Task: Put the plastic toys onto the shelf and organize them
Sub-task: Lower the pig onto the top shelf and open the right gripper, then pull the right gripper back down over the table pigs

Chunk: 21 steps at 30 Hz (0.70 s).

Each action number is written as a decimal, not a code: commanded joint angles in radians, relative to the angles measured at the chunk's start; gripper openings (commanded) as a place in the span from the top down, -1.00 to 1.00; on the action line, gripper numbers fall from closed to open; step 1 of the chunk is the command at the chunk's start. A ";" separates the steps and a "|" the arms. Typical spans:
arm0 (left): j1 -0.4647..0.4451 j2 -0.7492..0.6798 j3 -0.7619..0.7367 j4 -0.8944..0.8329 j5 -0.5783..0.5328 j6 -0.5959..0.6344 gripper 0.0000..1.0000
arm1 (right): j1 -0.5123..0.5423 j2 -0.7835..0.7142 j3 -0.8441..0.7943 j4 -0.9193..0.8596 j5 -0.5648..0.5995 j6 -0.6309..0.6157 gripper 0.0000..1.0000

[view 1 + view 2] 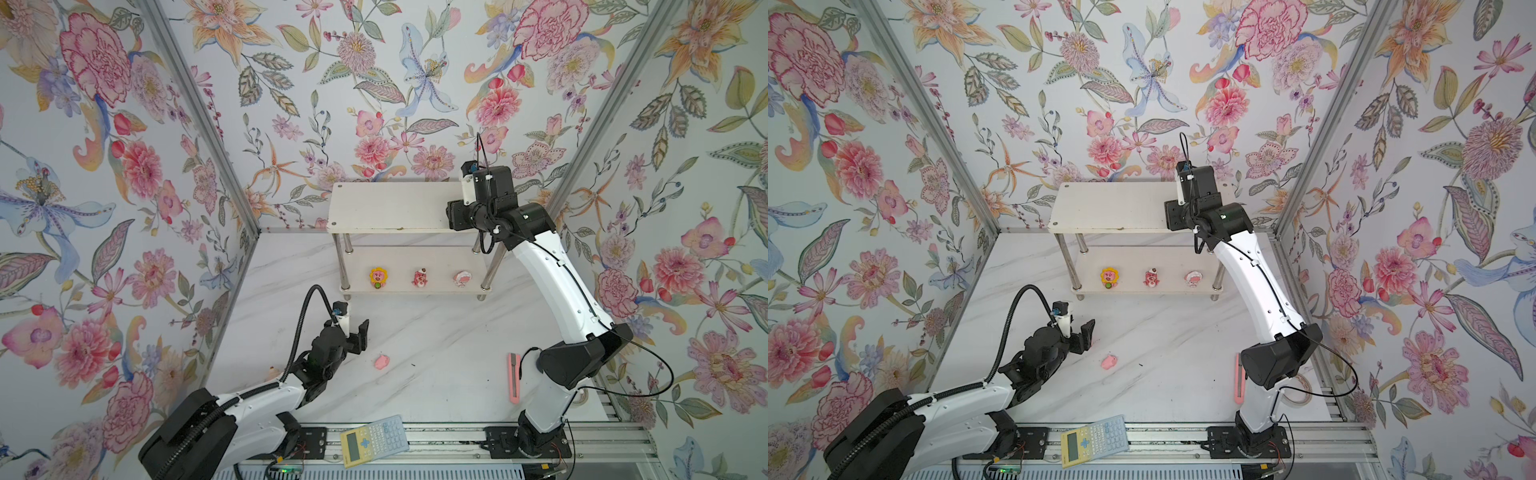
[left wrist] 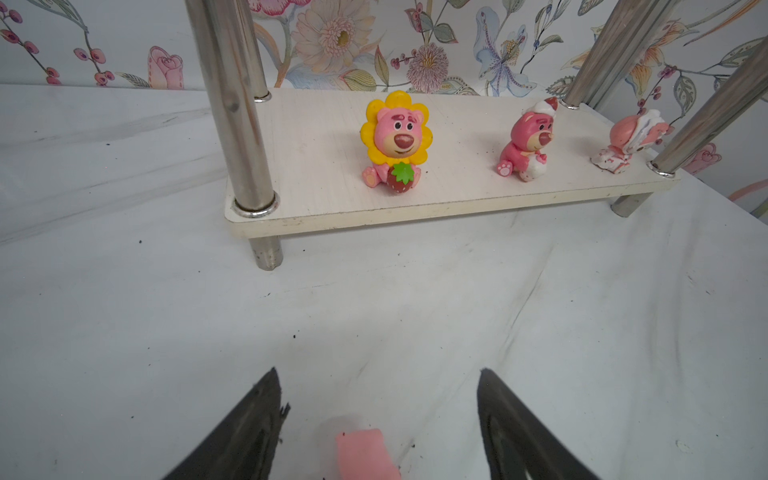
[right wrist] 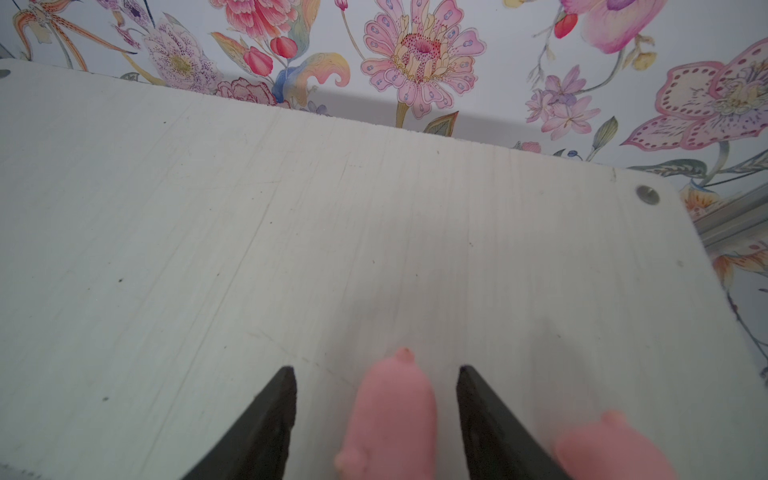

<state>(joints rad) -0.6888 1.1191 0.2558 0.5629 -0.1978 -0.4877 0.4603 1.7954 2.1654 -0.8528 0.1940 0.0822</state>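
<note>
Rounded matte pig, scratched white shelf

Floral wallpaper covers the back and both sides, with large pink, orange and blue blooms on a pale ground. Bare aluminium posts run down the two back corners. The worktop is white with faint grey marble veining, and an aluminium rail lies along its near edge. The light is soft and even.
</note>
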 commanded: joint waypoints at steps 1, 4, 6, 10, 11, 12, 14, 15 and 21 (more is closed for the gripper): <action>0.007 0.001 -0.001 0.020 -0.018 -0.010 -0.50 | -0.003 -0.004 0.005 -0.018 0.016 0.002 -0.33; 0.008 -0.003 0.000 0.019 -0.019 -0.011 -0.50 | -0.002 -0.018 0.008 -0.018 0.016 0.005 -0.39; 0.008 -0.005 0.000 0.018 -0.018 -0.011 -0.50 | -0.001 -0.037 0.009 -0.018 0.017 0.003 -0.46; 0.008 -0.007 0.000 0.015 -0.018 -0.012 -0.50 | 0.000 -0.090 -0.004 -0.018 0.029 0.002 -0.50; 0.008 -0.008 0.000 0.015 -0.018 -0.013 -0.50 | 0.002 -0.107 -0.009 -0.018 0.034 -0.001 -0.51; 0.008 -0.009 0.000 0.015 -0.016 -0.015 -0.50 | 0.005 -0.124 -0.015 -0.017 0.039 -0.004 -0.50; 0.008 -0.012 -0.001 0.013 -0.013 -0.016 -0.50 | 0.014 -0.161 -0.033 -0.018 0.052 -0.008 -0.51; 0.008 -0.017 -0.001 0.012 -0.013 -0.017 -0.50 | 0.021 -0.183 -0.049 -0.017 0.060 -0.009 -0.51; 0.008 -0.030 -0.001 0.005 -0.018 -0.020 -0.50 | 0.167 -0.355 -0.251 0.005 0.160 -0.007 -0.51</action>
<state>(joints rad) -0.6888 1.1069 0.2558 0.5621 -0.1974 -0.4923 0.5571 1.4990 2.0033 -0.8459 0.2901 0.0822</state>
